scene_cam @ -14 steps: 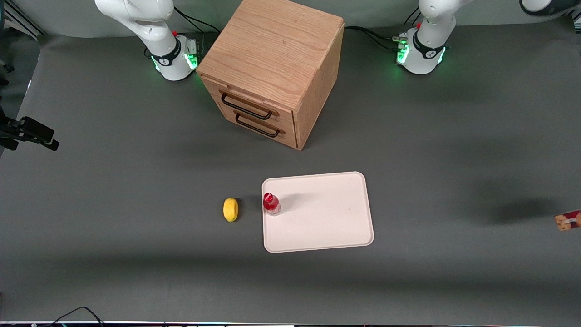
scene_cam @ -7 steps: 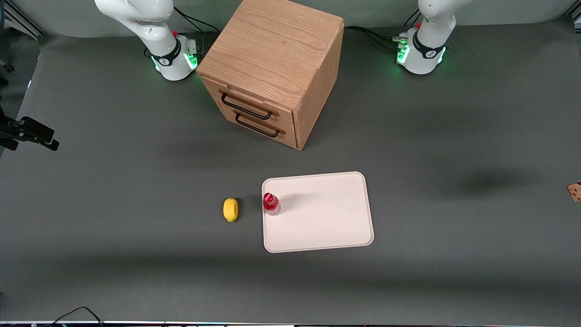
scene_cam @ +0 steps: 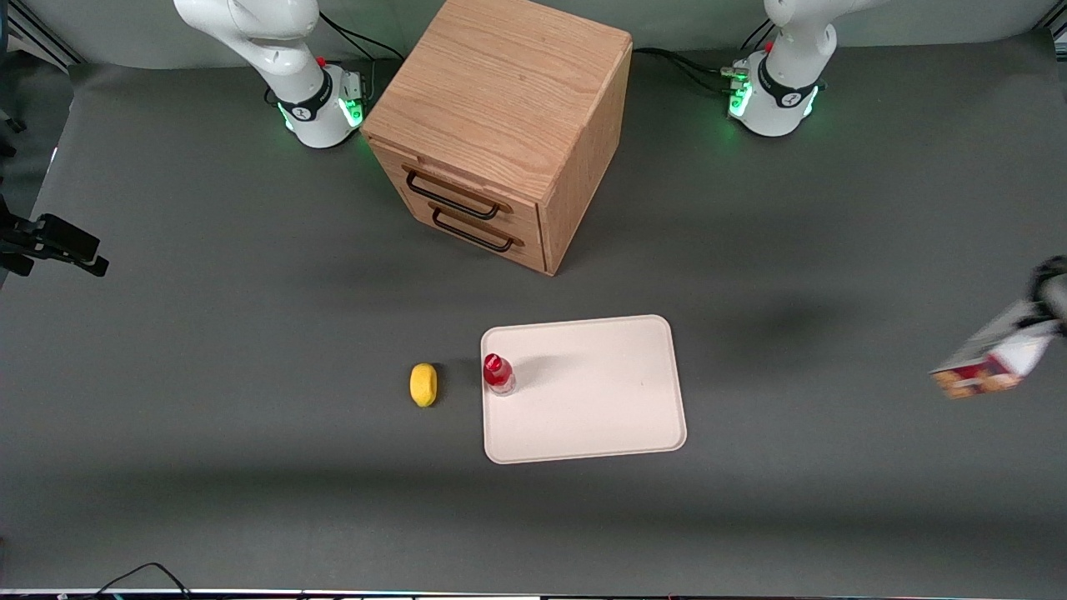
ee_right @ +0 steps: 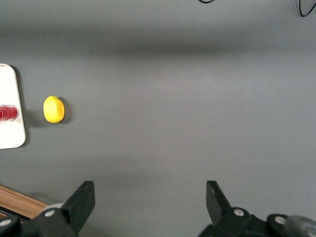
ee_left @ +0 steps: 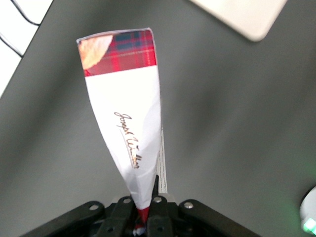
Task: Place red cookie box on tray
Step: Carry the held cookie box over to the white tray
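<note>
My gripper [ee_left: 143, 207] hangs above the counter [scene_cam: 834, 250] toward the working arm's end, jaws pinching one end of the red cookie box [scene_cam: 988, 360] — in the wrist view the carton [ee_left: 126, 108] sticks straight out from them, well clear of the tray [scene_cam: 583, 392]. It looks light and thin-walled, a cardboard shell that would dent if squeezed hard. Held by its tip, the long body will likely swing, so I judge a mid-length hold steadier. A small red-capped bottle [scene_cam: 498, 373] stands on the tray's edge.
</note>
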Available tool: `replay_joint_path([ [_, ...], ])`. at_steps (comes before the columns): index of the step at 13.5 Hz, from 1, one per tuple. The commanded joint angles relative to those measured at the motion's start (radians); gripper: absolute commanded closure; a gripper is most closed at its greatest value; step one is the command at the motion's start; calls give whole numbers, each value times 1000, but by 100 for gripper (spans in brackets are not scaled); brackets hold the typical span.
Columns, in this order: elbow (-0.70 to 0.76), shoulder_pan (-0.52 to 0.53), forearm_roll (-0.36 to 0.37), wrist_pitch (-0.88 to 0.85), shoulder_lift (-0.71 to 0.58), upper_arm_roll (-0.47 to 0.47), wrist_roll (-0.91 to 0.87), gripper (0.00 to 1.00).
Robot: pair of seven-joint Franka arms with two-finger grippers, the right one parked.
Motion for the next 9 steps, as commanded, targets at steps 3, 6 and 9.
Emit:
replay_joint_path([
  [3, -88, 4, 81, 79, -7, -203, -531, 100],
  [6, -91, 1, 84, 92, 45, -298, -856, 100],
  [9, -124, -45, 89, 156, 71, -320, -1078, 100],
])
